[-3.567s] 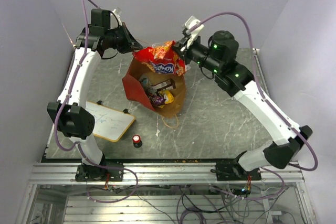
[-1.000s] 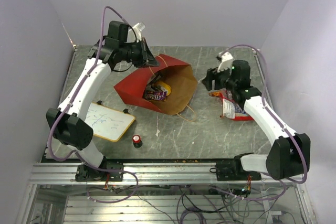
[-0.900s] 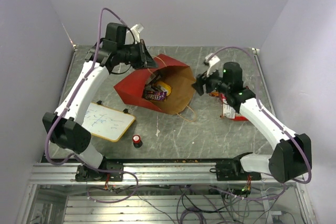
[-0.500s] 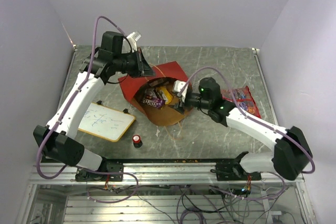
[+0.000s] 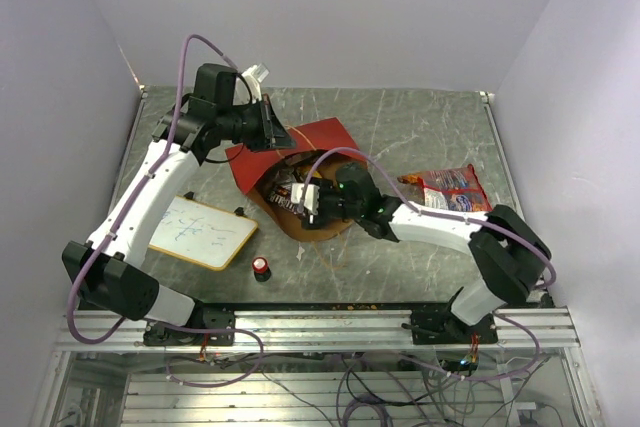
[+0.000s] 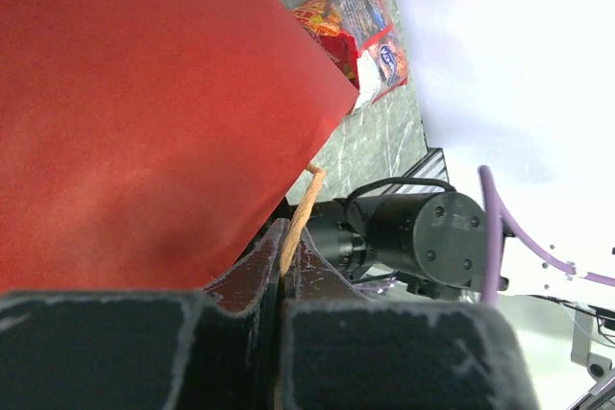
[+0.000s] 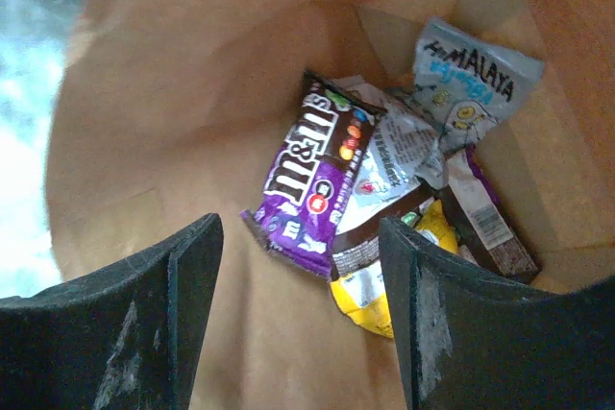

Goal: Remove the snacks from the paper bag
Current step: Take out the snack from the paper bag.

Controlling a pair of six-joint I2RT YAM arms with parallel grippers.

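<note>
The paper bag (image 5: 318, 139), red outside and brown inside, lies tipped on the table with its mouth toward the near side. My left gripper (image 5: 272, 130) is shut on its thin string handle (image 6: 299, 210), beside the red wall (image 6: 144, 93). My right gripper (image 5: 304, 199) is open inside the bag's mouth (image 7: 173, 141). Between and beyond its fingers (image 7: 300, 309) lie snacks: a purple candy packet (image 7: 309, 187), a silver-brown wrapper (image 7: 384, 175), a yellow packet (image 7: 380, 297), a pale blue packet (image 7: 473, 84) and a brown bar (image 7: 485, 220). The flat red chip bag (image 5: 452, 190) lies on the table to the right, also in the left wrist view (image 6: 354, 21).
A wood-framed whiteboard (image 5: 203, 231) lies at the front left. A small red-topped black knob (image 5: 260, 267) stands near the front edge. The second string handle (image 5: 335, 243) trails on the table in front of the bag. The right arm's forearm (image 5: 440, 229) stretches across the middle.
My right arm has set the chip bag down on the table to the right, and its open gripper has gone into the bag's mouth. My left gripper keeps hold of the handle.
</note>
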